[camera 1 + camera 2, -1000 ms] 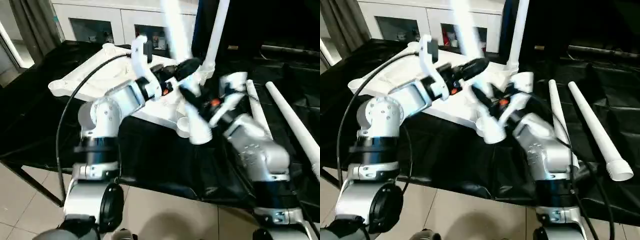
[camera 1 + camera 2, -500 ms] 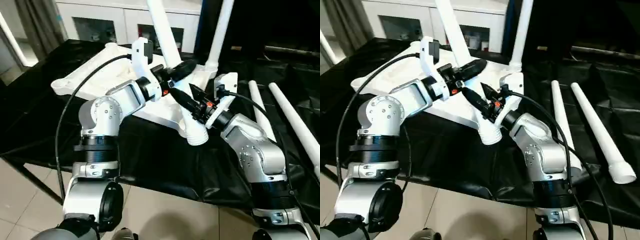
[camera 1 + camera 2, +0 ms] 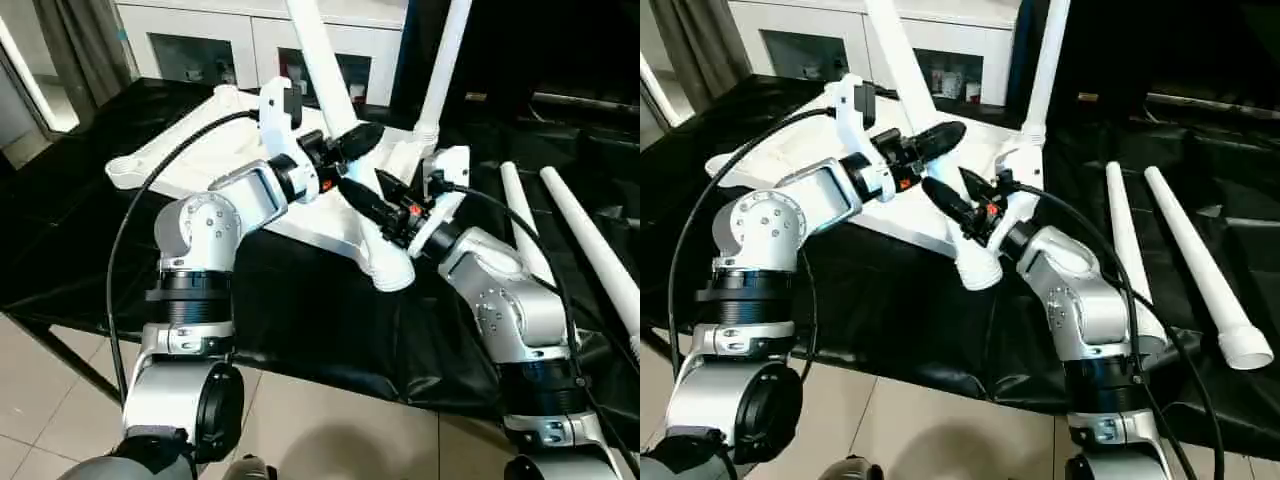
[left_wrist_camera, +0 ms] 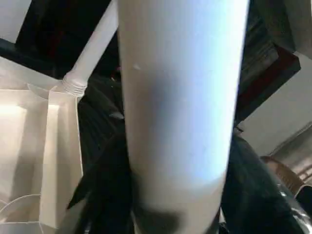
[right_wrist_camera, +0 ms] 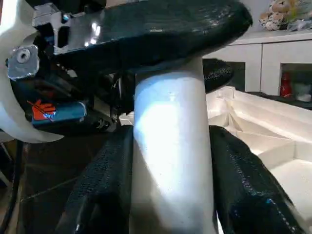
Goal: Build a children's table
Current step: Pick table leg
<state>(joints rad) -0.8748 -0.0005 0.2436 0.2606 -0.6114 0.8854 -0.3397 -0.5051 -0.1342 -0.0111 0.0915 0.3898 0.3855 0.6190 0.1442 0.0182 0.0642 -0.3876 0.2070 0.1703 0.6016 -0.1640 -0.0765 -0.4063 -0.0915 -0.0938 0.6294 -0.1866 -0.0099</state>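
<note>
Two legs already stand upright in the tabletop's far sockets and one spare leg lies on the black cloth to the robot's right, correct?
Not quite: two spare legs lie on the black cloth, side by side, as the right eye view shows. And only one leg stands upright in a far socket.

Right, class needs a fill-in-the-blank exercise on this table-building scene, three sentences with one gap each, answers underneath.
1. The tabletop lies upside down on a ____ cloth.
2. Both the left hand and the right hand are at the tilted ____ whose lower end hangs free by a near corner.
3. ____ spare legs lie flat on the robot's right.

Missing words: black; leg; two
</note>
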